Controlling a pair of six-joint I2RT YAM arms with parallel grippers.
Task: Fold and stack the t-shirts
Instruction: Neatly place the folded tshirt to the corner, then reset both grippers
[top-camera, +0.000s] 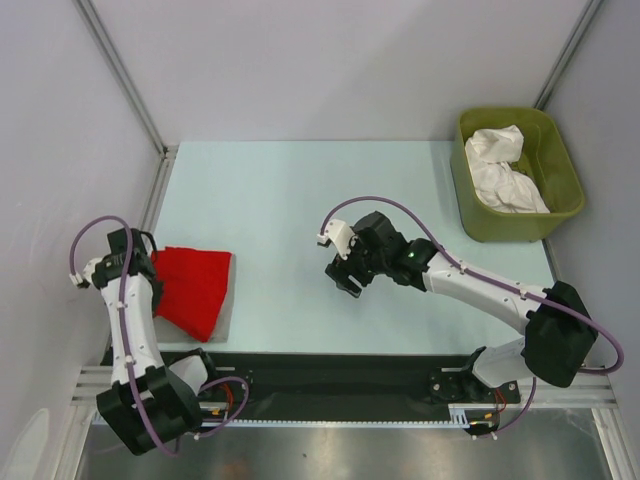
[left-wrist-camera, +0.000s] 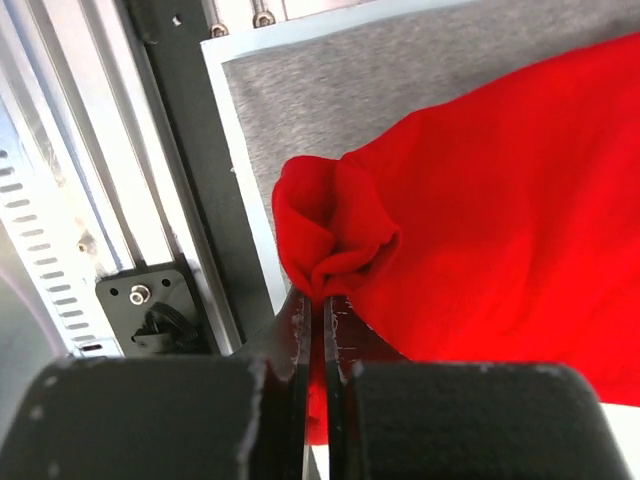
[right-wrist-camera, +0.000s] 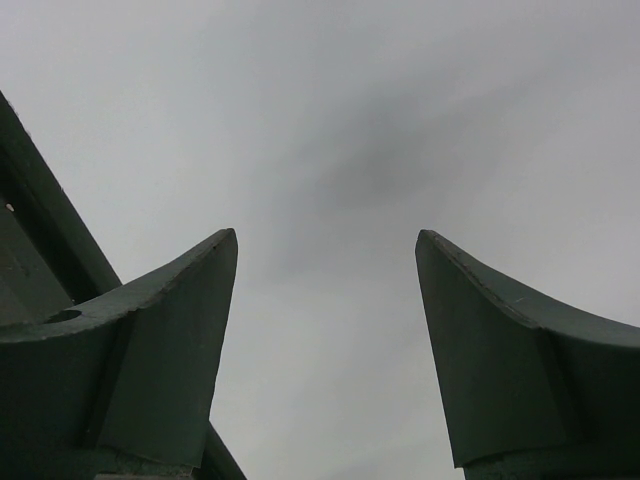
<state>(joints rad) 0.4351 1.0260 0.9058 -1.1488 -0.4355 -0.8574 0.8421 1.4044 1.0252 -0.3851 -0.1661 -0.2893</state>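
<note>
The red t-shirt (top-camera: 192, 287) lies folded on the folded grey t-shirt at the left of the table. My left gripper (top-camera: 152, 270) is shut on the shirt's left edge; in the left wrist view a bunched red fold (left-wrist-camera: 335, 235) is pinched between the fingers of the left gripper (left-wrist-camera: 318, 300), with the grey t-shirt behind. White t-shirts (top-camera: 505, 170) lie crumpled in the olive-green tub (top-camera: 470, 205) at the back right. My right gripper (top-camera: 345, 278) is open and empty above the table's middle; the right wrist view shows the right gripper (right-wrist-camera: 327, 240) with spread fingers over bare surface.
A metal frame rail (left-wrist-camera: 80, 200) and a black bracket (left-wrist-camera: 150, 305) run just left of the grey t-shirt. The black base rail (top-camera: 330, 375) lies along the near edge. White walls enclose the table on three sides.
</note>
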